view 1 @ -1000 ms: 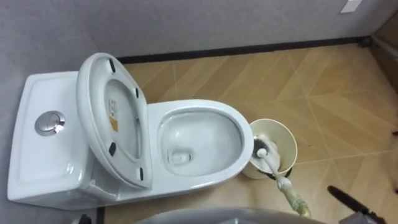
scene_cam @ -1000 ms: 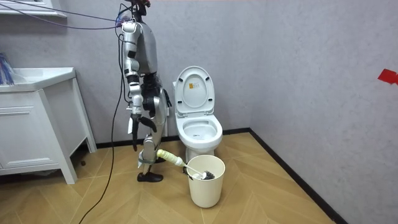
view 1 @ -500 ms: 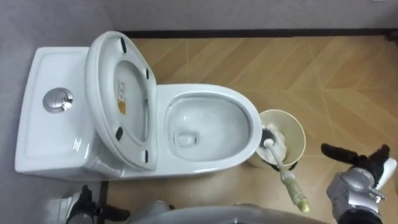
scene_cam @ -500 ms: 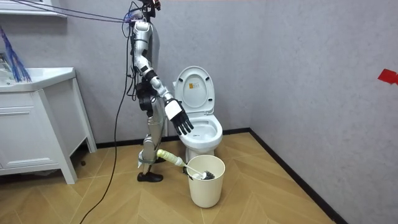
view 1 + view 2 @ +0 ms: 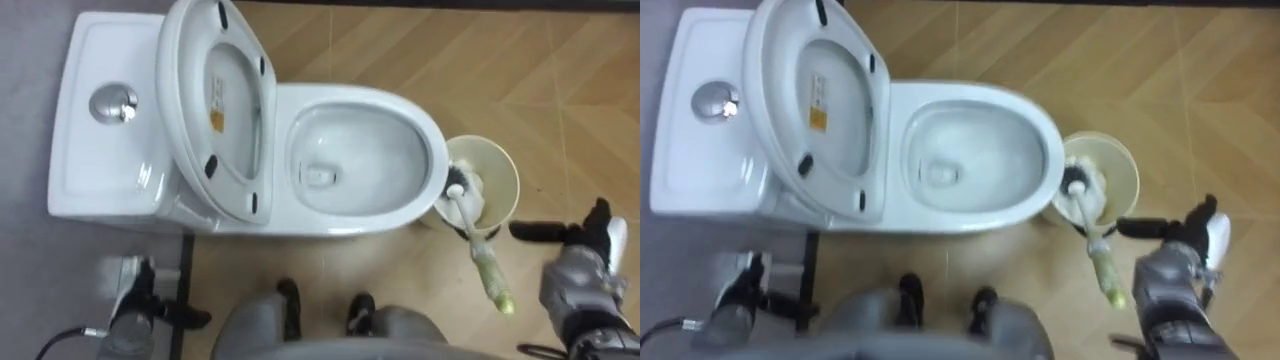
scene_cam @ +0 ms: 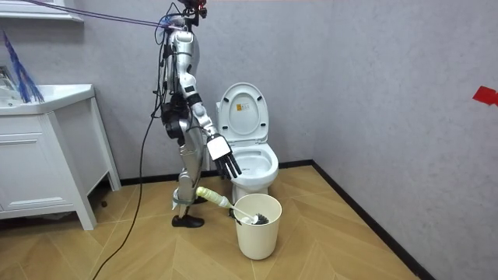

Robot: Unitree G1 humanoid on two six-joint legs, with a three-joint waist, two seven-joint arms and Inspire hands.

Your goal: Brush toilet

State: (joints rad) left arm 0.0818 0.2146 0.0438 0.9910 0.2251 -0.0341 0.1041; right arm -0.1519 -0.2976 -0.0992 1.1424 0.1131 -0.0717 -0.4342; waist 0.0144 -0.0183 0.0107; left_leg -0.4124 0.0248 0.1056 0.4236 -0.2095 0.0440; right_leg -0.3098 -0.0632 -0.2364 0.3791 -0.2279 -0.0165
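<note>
The white toilet [image 5: 360, 215] has its seat and lid [image 5: 215, 100] raised, and the bowl is bare. To its right stands a cream bucket [image 5: 510, 175]. The toilet brush [image 5: 458, 190] has its head in the bucket, and its yellow-green handle [image 5: 492, 278] slants out over the rim toward me. My right hand [image 5: 585, 270] hovers right of the handle, apart from it, open with fingers straight; the room view has it spread [image 6: 226, 161] in front of the bowl. My left hand [image 5: 135, 305] hangs low beside the tank, fingers relaxed.
I stand at the toilet's side, on the room view's left of it. A white cabinet with a basin [image 6: 47, 155] is further left. The grey wall runs behind the tank [image 5: 100, 150]. Wood floor lies beyond the bucket [image 6: 258, 229].
My right arm swung up from my side and out in front, then sank a little toward the brush handle. The eye view tipped down and nearer to the toilet. Brush and bucket stayed put.
</note>
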